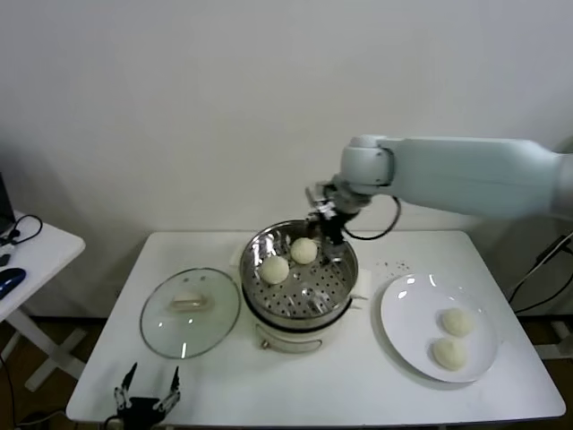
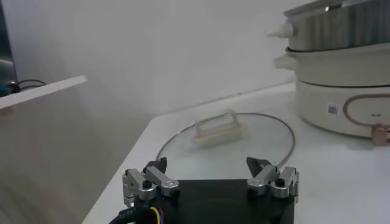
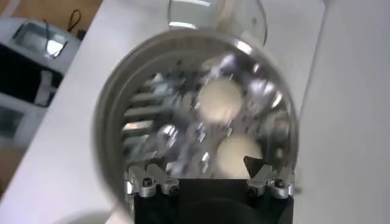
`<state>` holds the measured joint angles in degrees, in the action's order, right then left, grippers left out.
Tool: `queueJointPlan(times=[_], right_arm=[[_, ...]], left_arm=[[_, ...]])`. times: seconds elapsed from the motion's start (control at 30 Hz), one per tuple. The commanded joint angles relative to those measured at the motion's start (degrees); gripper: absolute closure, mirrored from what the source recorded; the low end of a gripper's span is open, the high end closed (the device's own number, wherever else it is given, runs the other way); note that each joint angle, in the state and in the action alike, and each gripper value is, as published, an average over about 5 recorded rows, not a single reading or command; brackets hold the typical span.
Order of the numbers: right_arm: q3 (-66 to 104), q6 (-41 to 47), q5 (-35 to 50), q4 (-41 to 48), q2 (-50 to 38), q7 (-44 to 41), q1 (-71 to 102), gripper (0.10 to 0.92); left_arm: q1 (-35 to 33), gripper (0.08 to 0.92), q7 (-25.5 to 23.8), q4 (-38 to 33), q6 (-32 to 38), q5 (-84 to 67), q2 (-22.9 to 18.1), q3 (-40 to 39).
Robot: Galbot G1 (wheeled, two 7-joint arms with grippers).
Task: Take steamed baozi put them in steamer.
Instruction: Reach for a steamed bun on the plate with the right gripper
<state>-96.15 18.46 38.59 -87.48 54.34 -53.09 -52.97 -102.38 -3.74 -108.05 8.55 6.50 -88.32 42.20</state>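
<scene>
Right hand: the right hand (image 1: 328,218) hung over the far rim of the steamer, above the middle of the worktop's far half; in the right wrist view its fingers (image 3: 265,177) stood apart with nothing between them.
Left hand: the left hand (image 1: 146,398) was parked low at the near left corner of the worktop, its fingers (image 2: 148,181) spread wide and empty.
Steamer: the round shiny stainless-steel steamer basket with a perforated bottom (image 1: 327,285) sat on a cream-white electric cooker base (image 1: 286,334) near the centre of the worktop.
Buns in steamer: two small smooth cream-white dough buns lay in the far left part of the basket, one (image 1: 304,250) just below the right hand, the other (image 1: 274,269) close beside it and nearer the left rim.
Buns on plate: two more cream-white buns (image 1: 457,321) (image 1: 449,352) lay just beside each other on a round white plate (image 1: 400,315) towards the near right corner.
Lid: a flat round glass lid with a pale handle (image 1: 190,312) lay on the white worktop (image 1: 358,385) just left of the cooker base.
</scene>
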Motion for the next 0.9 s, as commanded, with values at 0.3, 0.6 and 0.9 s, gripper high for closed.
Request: queueJointPlan(times=[0.3,0.6,0.9], right_arm=[[-8.61,-3.01,-22.89,-9.43,-34.46,-1.12,9.77,0.203],[17.64,-3.6,-32.47,-2.09,-36.16,-0.69,39.41,0.203],[20.82,-4.59,-34.43,4.96,-32.4,-0.19,42.13,0.203]], left_arm=[[-0.17,0.177,-0.01,-1.19,-0.3,-0.2,-0.09,0.13],[-0.42,0.177,-0.03,-0.76,-0.33,0.36,-0.4,0.54],[-0.73,0.177,0.05,-0.42,-0.2,1.42,-1.02,0.48]])
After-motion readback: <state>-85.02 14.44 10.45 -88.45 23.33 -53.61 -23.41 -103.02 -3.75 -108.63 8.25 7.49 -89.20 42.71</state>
